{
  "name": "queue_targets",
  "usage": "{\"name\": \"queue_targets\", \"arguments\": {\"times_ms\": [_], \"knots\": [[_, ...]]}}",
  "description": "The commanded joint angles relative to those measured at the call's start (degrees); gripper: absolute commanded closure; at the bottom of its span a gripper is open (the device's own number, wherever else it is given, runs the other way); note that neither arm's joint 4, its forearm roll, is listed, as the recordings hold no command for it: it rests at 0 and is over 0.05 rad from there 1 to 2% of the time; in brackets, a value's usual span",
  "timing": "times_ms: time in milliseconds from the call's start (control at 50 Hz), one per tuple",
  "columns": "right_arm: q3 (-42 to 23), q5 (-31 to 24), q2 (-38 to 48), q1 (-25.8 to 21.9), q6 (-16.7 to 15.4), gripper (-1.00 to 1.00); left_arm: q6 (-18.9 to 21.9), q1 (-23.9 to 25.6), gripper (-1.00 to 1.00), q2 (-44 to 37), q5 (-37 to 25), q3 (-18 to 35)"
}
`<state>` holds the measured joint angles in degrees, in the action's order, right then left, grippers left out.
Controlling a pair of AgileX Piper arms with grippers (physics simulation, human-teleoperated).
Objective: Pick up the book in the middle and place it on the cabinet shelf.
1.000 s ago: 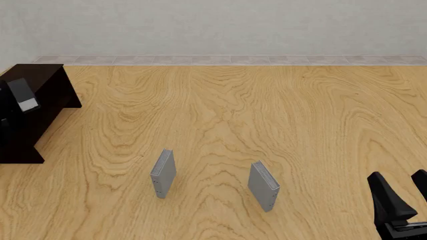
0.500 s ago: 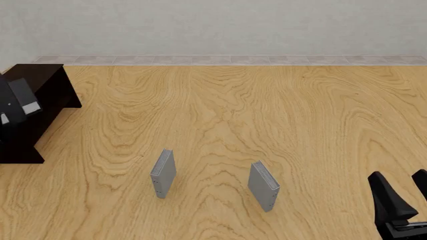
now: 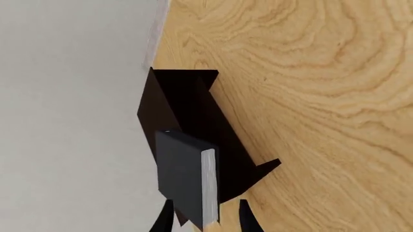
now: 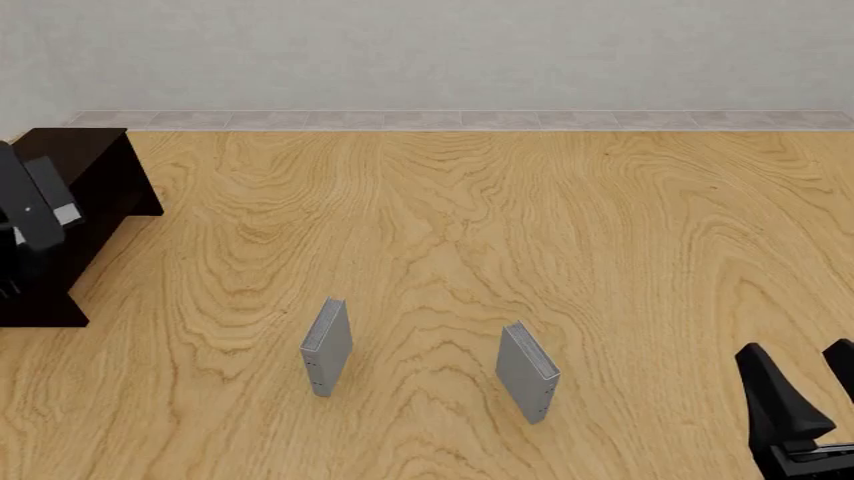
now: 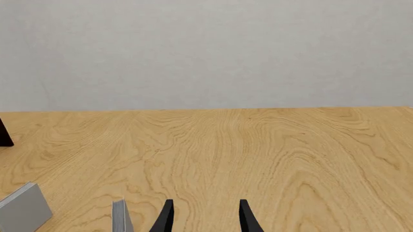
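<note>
The book [image 3: 184, 174], black with white page edges, stands tilted over the top of the dark brown cabinet shelf [image 3: 187, 96]. My left gripper [image 3: 205, 215] is open around its near end, and a gap shows between the book and one of the fingers [image 3: 245, 217]. In the front view the book [image 4: 34, 200] is at the far left edge, over the cabinet shelf [image 4: 100, 165]. My right gripper [image 4: 798, 352] is open and holds nothing, low at the near right, also seen in its wrist view [image 5: 205, 208].
Two thin grey books stand upright on the wooden floor, one left of centre [image 4: 327, 345] and one right of centre [image 4: 529, 372]. The right wrist view shows both grey books [image 5: 24, 210] [image 5: 121, 216]. A pale wall [image 4: 441, 50] closes off the far side.
In the front view the visible white edge of the book has shifted slightly right over the cabinet and leans more. The right arm and the grey books have not moved.
</note>
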<state>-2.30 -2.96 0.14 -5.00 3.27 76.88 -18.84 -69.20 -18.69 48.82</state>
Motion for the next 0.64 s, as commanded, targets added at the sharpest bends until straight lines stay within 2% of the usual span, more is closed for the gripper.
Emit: {"name": "queue_targets", "arguments": {"times_ms": [20,100,160,180,200,220,240,260,300,320,440,520,560,600,620,640], "knots": [[-0.2,-0.2,0.0,-0.1,0.0,-1.0,-0.1,1.6,-1.0,3.4,-0.2,-0.9],[-0.1,-0.1,0.0,-0.1,0.1,-1.0,0.6,1.8,-1.0,4.9,0.4,-2.2],[-0.2,-0.2,0.0,-0.1,0.1,-1.0,-1.0,3.8,-1.0,7.3,-0.7,-2.1],[-0.2,-0.2,0.0,-0.1,0.1,-1.0,-2.5,5.2,-1.0,8.3,-2.1,-1.3],[-0.2,-0.2,0.0,-0.2,0.1,-1.0,-6.6,7.9,-1.0,9.7,-3.8,2.0],[-0.2,-0.2,0.0,-0.2,0.1,-1.0,-6.6,7.9,-1.0,9.7,-3.8,2.0],[-0.2,-0.2,0.0,-0.2,0.1,-1.0,-9.9,8.4,-1.0,10.1,-5.9,4.8],[-0.3,-0.2,0.0,-0.2,0.1,-1.0,-10.1,8.8,-1.0,11.3,-5.5,4.1],[-0.3,-0.2,0.0,-0.2,0.1,-1.0,-14.1,10.0,-1.0,12.1,-6.5,6.1],[-0.3,-0.2,0.0,-0.2,0.1,-1.0,-14.1,10.0,-1.0,12.1,-6.5,6.1],[-0.3,-0.3,0.0,-0.4,0.2,-1.0,-21.2,12.3,-1.0,17.3,-6.8,7.5],[-0.4,-0.5,0.0,-0.5,0.1,-1.0,-24.5,15.1,-1.0,20.9,-6.0,4.4],[-0.8,-0.9,0.0,-0.6,0.0,-1.0,-23.8,16.3,-1.0,23.5,-3.5,1.3],[-0.7,-0.8,0.0,-0.7,-0.1,-1.0,-26.5,16.3,-1.0,24.3,-2.3,1.2],[-0.7,-0.8,0.0,-0.7,-0.1,-1.0,-26.6,17.0,-1.0,25.2,-1.8,0.4],[-0.8,-0.8,0.0,-0.7,-0.2,-1.0,-28.9,18.2,-1.0,26.3,-1.6,0.1]]}}
